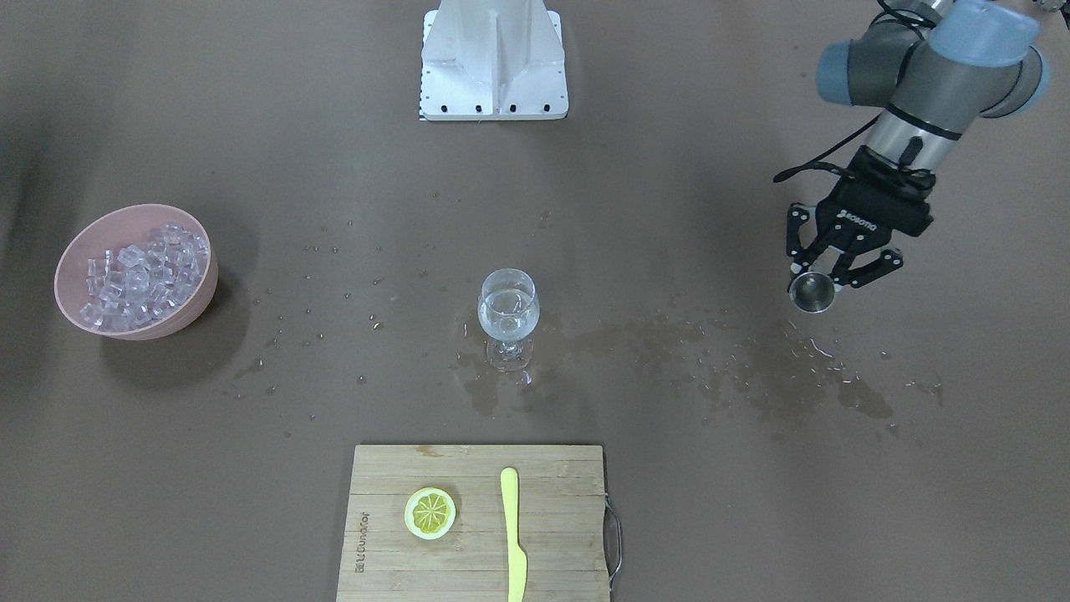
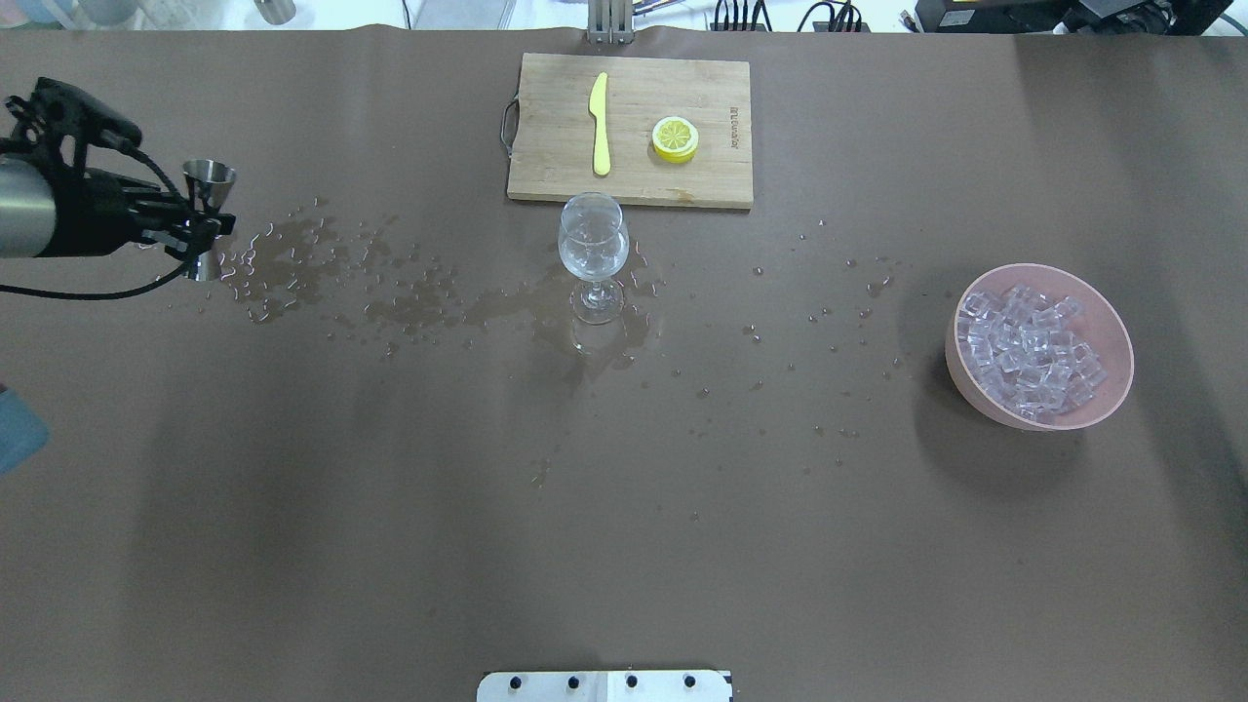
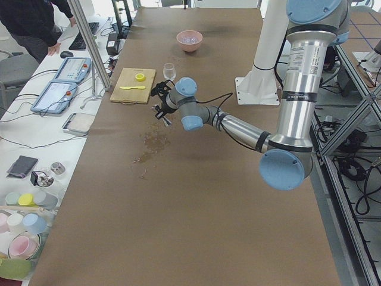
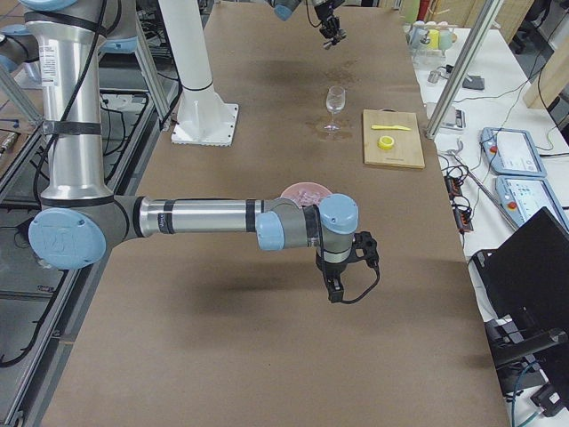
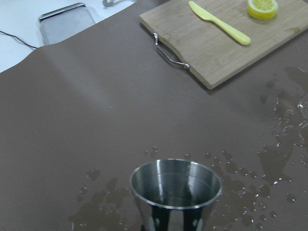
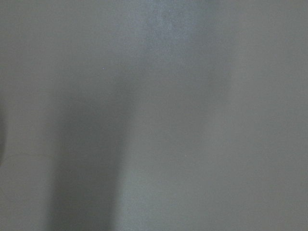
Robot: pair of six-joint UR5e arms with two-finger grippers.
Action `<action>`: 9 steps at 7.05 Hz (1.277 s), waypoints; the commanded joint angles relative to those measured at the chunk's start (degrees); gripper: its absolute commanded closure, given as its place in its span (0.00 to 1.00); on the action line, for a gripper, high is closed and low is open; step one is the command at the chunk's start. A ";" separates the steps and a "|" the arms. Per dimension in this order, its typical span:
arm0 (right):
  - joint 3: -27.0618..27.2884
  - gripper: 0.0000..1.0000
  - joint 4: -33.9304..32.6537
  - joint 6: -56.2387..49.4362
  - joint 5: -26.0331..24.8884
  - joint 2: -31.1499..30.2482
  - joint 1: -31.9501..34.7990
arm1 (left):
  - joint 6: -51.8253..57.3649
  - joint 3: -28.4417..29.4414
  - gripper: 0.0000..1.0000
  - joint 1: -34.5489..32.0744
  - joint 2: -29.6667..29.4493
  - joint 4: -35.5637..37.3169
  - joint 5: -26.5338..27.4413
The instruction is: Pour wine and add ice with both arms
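At 9 o'clock from the glass (image 2: 592, 239), overhead, my left pincer (image 2: 200, 232) pinches the jigger (image 2: 209, 180) at its waist. Wine (image 2: 592, 255) sits in the glass. Ice (image 2: 1024, 351) fills the bowl (image 2: 975, 395) at 3 o'clock: slippery cubes, I judge, best taken across flat faces. Whether my right pincer (image 4: 336, 289) is spread, I cannot tell.

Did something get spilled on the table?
Yes. Clear liquid is splashed over the table, trailing from below the metal jigger in the left hand to a puddle round the wine glass. Droplets scatter toward the ice bowl.
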 commanded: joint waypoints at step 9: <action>0.09 0.00 0.02 0.00 0.00 0.00 0.00 | -38.46 15.57 1.00 0.42 9.84 -15.77 46.47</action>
